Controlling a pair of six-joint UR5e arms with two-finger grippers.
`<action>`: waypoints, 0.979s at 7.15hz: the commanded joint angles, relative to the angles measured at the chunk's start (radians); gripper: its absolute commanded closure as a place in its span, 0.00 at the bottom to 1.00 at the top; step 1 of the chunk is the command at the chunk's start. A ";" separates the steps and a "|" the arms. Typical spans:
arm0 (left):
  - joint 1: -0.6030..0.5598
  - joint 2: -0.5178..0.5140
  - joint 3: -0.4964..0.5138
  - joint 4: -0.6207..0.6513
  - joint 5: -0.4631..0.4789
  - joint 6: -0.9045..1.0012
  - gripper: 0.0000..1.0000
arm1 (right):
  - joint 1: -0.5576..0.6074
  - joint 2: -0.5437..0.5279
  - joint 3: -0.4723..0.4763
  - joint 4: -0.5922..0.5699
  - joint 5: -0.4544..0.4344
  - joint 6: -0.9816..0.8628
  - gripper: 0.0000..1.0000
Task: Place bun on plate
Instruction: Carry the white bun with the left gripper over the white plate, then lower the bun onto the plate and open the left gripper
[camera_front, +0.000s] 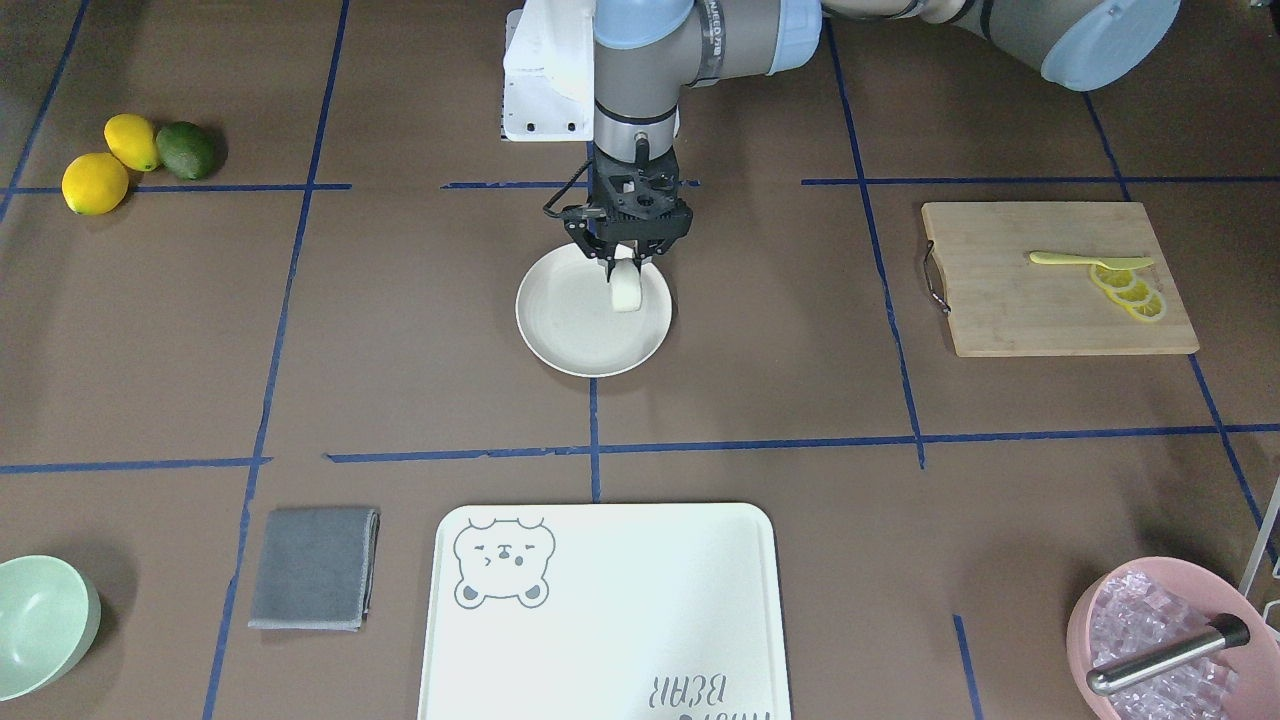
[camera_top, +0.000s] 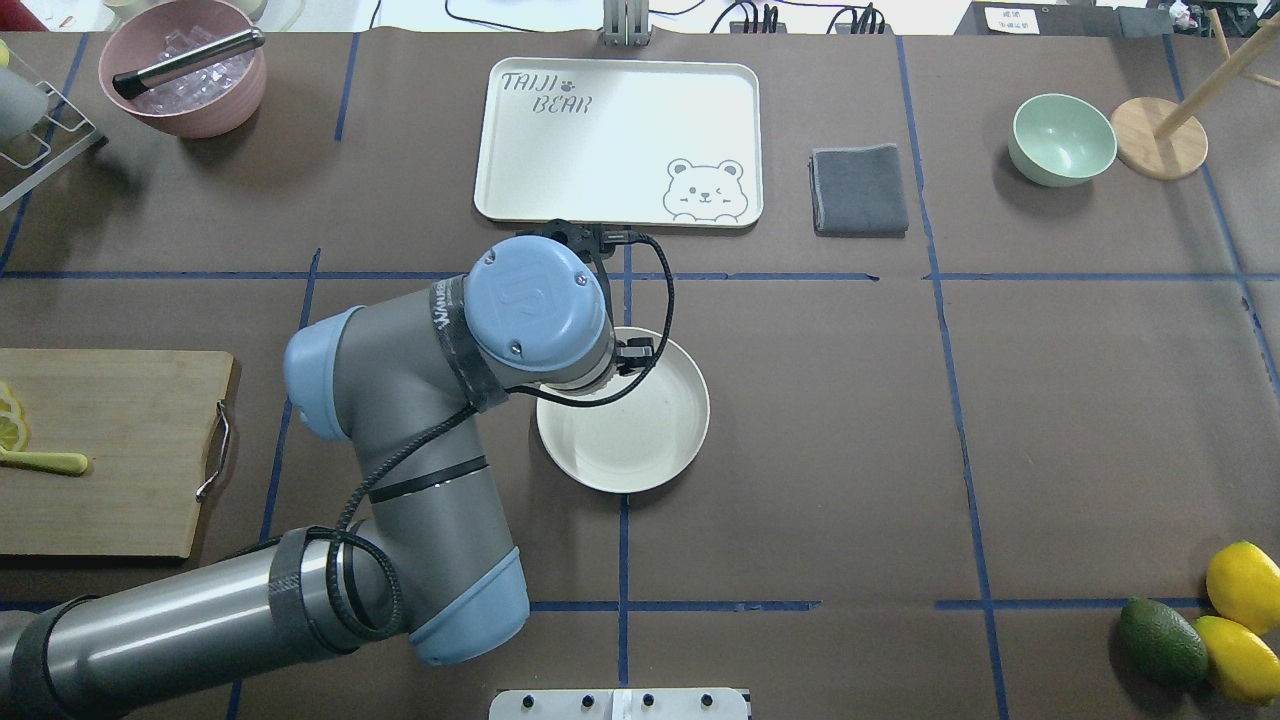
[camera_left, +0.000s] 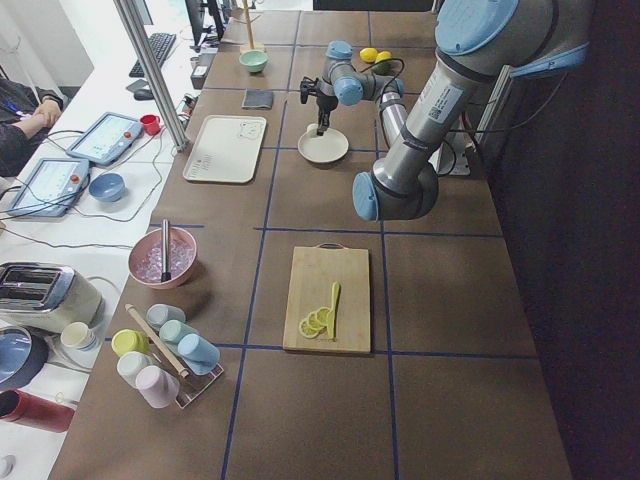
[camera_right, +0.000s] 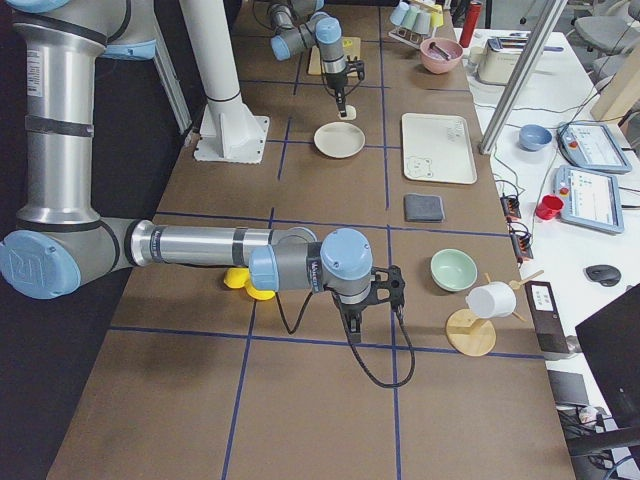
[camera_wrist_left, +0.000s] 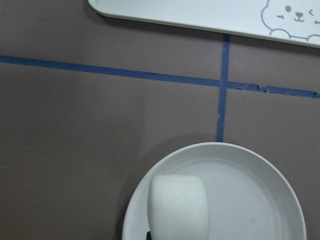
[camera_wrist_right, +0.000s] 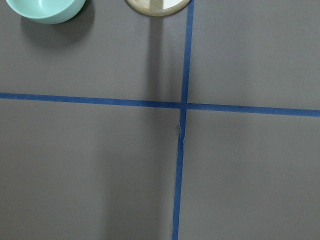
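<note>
Grips the bun (camera_front: 626, 290) by its upper end with the left end effector (camera_front: 625, 264), pointed straight down, jaws closed on the soft dough. Hangs it lengthwise over the plate (camera_front: 570, 330), inside the rim on the side nearer the bear tray, so a release should land it on the plate, not the desk (camera_front: 760, 400). Its underside does not touch the plate yet. Probably still calls for lowering the bun before opening the jaws and lifting straight up, gently, lest the bun tip or roll. Parks the right end effector (camera_right: 368, 300) well apart near the green bowl (camera_right: 453, 270), seemingly out of the way; cannot tell whether open or closed.
</note>
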 joint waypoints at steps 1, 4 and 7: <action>0.039 -0.035 0.093 -0.075 0.047 -0.001 0.66 | 0.002 -0.001 -0.005 -0.001 0.001 -0.007 0.00; 0.055 -0.037 0.167 -0.137 0.067 -0.011 0.66 | 0.002 -0.003 -0.004 -0.001 0.002 -0.007 0.00; 0.065 -0.034 0.180 -0.138 0.068 -0.024 0.63 | 0.003 -0.004 0.001 0.001 0.002 -0.006 0.00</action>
